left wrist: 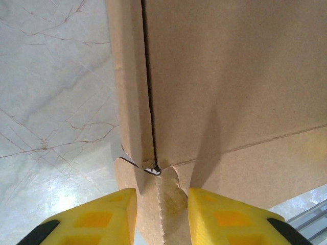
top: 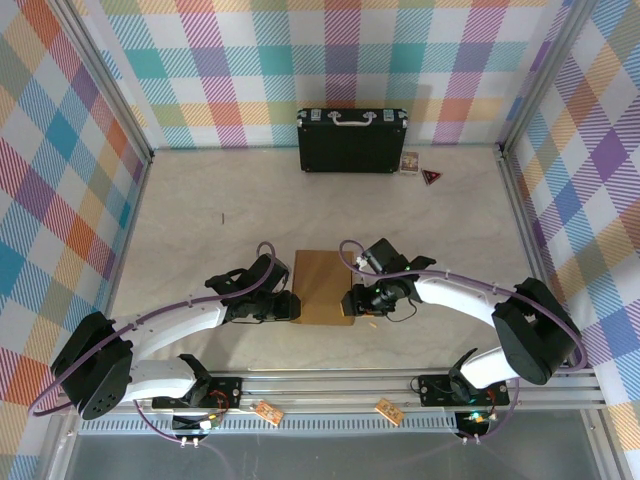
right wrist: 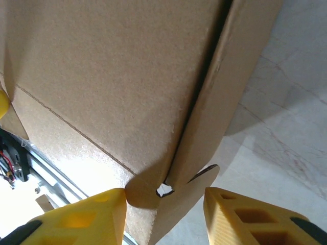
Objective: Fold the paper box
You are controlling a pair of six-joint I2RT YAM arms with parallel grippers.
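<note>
Centrally on worktop (top: 220, 200), paper box (top: 322, 280); left tool (top: 293, 306) partly open, straddling 8 o'clock corner; right tool (top: 351, 300) partly open, loosely straddling 4 o'clock corner.

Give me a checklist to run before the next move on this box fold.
1. Paper box sits between both arms: ok.
2. Left gripper straddles the box's corner: ok; whether it is clamped: no.
3. Right gripper gripping: not ok, jaws apart, gap beside the cardboard.
4. Side wall flush with the panel: not ok, dark slit along the seam.
5. Black case well away from the work: ok.
</note>
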